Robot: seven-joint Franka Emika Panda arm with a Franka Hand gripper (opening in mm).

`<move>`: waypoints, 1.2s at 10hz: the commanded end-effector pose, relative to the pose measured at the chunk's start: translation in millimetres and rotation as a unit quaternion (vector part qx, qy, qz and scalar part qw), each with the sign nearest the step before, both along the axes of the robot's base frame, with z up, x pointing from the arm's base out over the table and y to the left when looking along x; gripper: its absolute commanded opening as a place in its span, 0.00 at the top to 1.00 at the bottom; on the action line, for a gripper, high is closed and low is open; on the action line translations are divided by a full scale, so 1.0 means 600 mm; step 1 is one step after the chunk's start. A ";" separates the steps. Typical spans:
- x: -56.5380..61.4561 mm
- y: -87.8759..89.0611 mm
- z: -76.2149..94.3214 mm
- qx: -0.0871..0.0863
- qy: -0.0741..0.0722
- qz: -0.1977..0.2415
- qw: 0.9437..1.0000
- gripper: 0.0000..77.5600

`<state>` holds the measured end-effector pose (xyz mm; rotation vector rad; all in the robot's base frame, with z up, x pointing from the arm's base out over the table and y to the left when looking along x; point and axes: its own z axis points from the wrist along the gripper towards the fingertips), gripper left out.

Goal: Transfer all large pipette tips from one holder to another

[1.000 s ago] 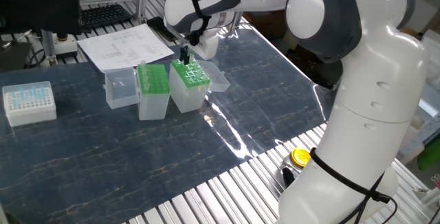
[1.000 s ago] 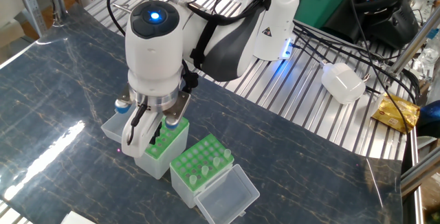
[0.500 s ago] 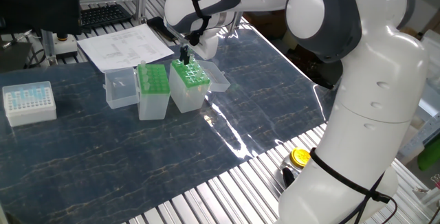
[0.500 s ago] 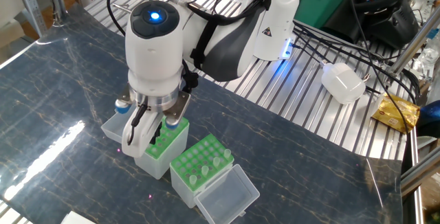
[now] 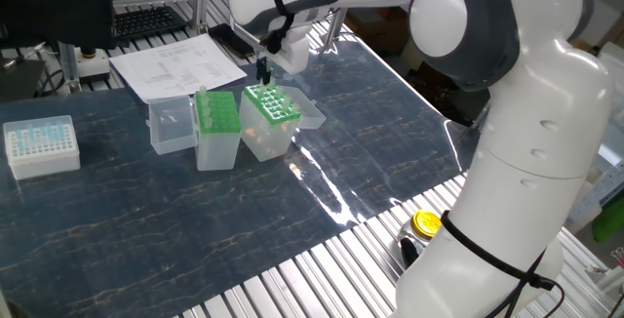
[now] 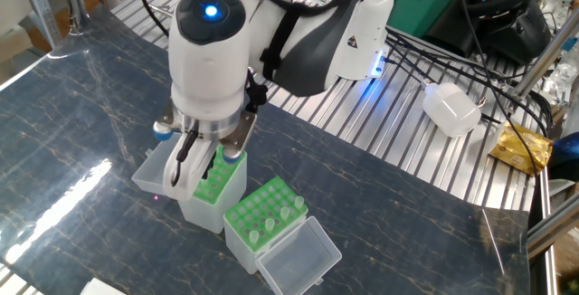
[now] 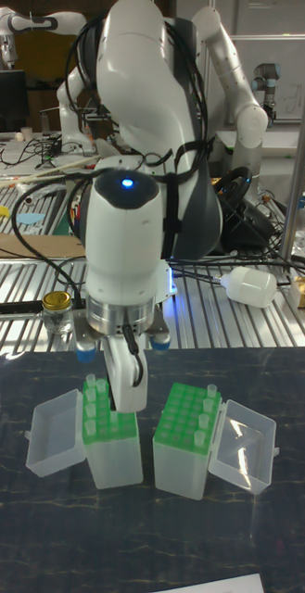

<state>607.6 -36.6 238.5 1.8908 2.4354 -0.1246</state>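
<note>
1. Your claw (image 6: 192, 170) has come up since a moment ago. It was down at the green top of the wider box (image 6: 210, 203), and it now hangs just above that box. The boxes themselves have not shifted.

2. That lift reads as the pull-out step: a tip drawn up from the wider box, ready to carry to the narrower box (image 6: 262, 232) just beside it. Treat this as a guess, since no tip shows clearly below the fingers in any view.

3. The fingers look close together, but you cannot tell whether they are clamped on a tip or simply shut on nothing.

4. The tips (image 6: 284, 212) are split between the two boxes. Several stand in the narrower box along the side by its lid, and the tall view shows a row still standing in the wider box. The job is therefore partly done, with more trips left.

5. The arm reaches over the table with the wrist pointing straight down, its blue light facing up and the fingers vertical over the wider box.
</note>
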 end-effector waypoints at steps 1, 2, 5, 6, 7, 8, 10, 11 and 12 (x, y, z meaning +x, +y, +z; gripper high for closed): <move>-0.003 0.004 0.038 0.003 0.000 0.019 1.000 0.99; -0.003 0.007 0.049 0.005 -0.001 0.029 1.000 0.99; -0.007 0.021 0.089 0.013 -0.005 0.069 0.997 0.99; -0.009 0.023 0.100 0.019 -0.008 0.087 0.996 0.99; -0.010 0.024 0.110 0.019 -0.011 0.099 0.995 0.99; -0.009 0.027 0.120 0.019 -0.012 0.107 0.994 0.99; -0.007 0.038 0.143 0.020 -0.013 0.113 0.993 0.99; -0.006 0.045 0.153 0.021 -0.013 0.114 0.993 0.99; -0.006 0.050 0.162 0.020 -0.014 0.121 0.992 0.99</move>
